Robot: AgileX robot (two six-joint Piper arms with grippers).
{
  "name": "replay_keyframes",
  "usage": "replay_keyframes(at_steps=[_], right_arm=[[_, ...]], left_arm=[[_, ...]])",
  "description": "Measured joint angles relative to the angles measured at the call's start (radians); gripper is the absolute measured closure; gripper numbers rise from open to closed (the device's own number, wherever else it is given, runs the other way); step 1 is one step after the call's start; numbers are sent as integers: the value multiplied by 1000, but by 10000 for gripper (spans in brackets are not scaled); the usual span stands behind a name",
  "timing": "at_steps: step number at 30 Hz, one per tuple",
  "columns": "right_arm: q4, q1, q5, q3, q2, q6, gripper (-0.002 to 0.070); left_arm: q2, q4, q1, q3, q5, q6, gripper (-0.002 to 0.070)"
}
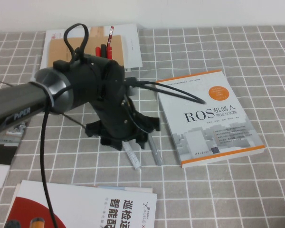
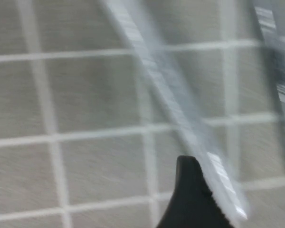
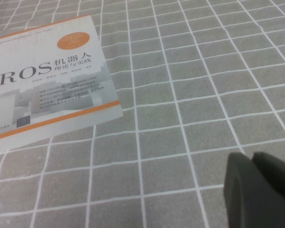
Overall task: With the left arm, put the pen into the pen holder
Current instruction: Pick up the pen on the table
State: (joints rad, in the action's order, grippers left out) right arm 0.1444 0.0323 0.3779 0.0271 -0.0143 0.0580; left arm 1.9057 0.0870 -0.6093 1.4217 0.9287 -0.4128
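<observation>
The white pen [image 1: 132, 156] lies on the checked cloth just under my left gripper [image 1: 133, 142], which is low over it with its fingers spread. In the left wrist view the pen [image 2: 180, 109] runs slantwise along one black fingertip [image 2: 192, 199]; the other finger barely shows at the picture's edge. A slim grey pen [image 1: 155, 151] lies beside the white one. The pen holder is almost hidden behind the left arm; only its red and black pens [image 1: 108, 42] stick up. My right gripper [image 3: 256, 190] hovers shut and empty over bare cloth.
A white-and-orange ROS book [image 1: 209, 116] lies to the right of the pens and also shows in the right wrist view [image 3: 47, 80]. A booklet [image 1: 85, 209] lies at the front, papers [image 1: 128, 42] at the back left, and more booklets [image 1: 9, 137] at the left edge.
</observation>
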Motion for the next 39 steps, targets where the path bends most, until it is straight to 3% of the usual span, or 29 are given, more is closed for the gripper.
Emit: replay_keyframes(at_steps=[5, 22, 25, 32, 39], right_arm=[[0, 0, 0, 0, 0, 0, 691], [0, 0, 0, 0, 0, 0, 691], [0, 0, 0, 0, 0, 0, 691], [0, 0, 0, 0, 0, 0, 691], [0, 0, 0, 0, 0, 0, 691]], left_arm=[[74, -21, 49, 45, 17, -52, 284], [239, -35, 58, 253, 168, -67, 298], [243, -46, 58, 259, 179, -67, 343], [244, -76, 60, 259, 204, 0, 568], [244, -87, 58, 259, 211, 95, 566]])
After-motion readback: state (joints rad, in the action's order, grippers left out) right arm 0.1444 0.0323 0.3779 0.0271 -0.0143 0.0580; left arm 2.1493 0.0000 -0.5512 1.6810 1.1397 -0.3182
